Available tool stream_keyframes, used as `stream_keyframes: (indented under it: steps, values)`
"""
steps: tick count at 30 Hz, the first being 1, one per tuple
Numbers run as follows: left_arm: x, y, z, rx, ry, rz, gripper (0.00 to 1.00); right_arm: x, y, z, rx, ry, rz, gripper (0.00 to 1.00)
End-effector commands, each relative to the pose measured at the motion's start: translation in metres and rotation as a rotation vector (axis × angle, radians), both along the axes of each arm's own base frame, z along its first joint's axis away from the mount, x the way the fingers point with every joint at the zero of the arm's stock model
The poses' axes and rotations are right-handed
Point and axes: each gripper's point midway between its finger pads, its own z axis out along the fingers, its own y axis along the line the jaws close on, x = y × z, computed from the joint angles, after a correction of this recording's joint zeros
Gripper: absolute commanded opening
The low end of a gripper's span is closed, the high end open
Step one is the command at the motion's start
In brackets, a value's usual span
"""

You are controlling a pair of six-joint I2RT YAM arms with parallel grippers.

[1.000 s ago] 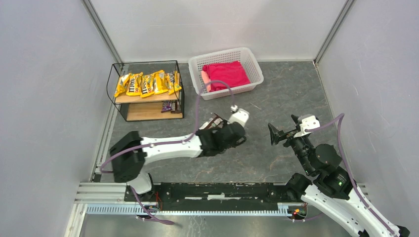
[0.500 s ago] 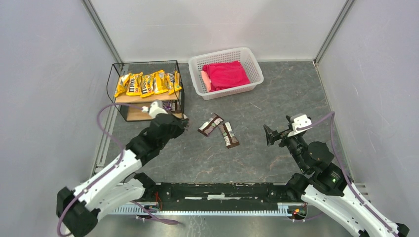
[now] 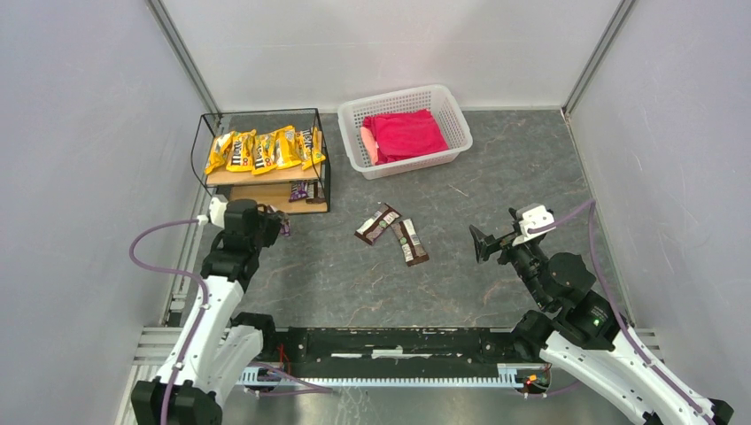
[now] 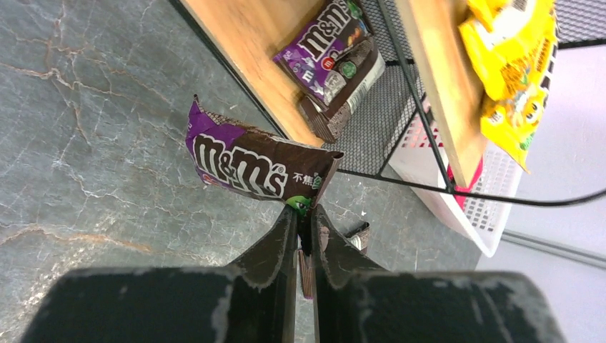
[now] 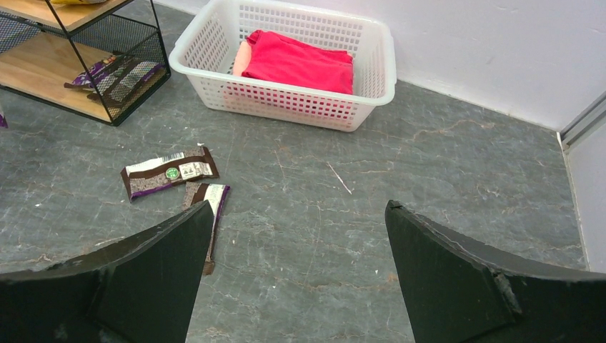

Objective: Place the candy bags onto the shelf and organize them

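Left tool (image 4: 304, 227): you pinch a purple candy bag (image 4: 257, 168) by its edge, just beside the shelf (image 3: 262, 200).
Right tool (image 5: 299, 207): spread wide; you hold nothing in it.
Shelf: yellow candy bags (image 3: 264, 150) lie on the top board, dark candy bags (image 4: 336, 57) on the bottom.
Worktop (image 3: 496, 177): two brown candy bags (image 3: 378, 224) lie near the middle.

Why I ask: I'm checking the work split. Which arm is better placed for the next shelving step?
Left. The left hand is shut on a purple candy bag right in front of the shelf. The right hand is open, empty, and across the table from the shelf.
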Motion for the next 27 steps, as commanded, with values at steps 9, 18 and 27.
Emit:
stream_keyframes:
  steps: [9,18,27]
  values:
    - [0.028,0.050,0.001,-0.266,-0.166,0.157,0.02,0.000,0.002,0.006,0.030,-0.027,0.006,0.98]
    - [0.051,0.050,-0.009,-0.308,-0.121,0.126,0.18,0.000,0.003,0.004,0.031,-0.026,0.009,0.98]
    - [0.046,0.057,-0.011,-0.233,-0.069,0.131,0.85,-0.001,0.004,0.003,0.037,-0.028,0.014,0.98]
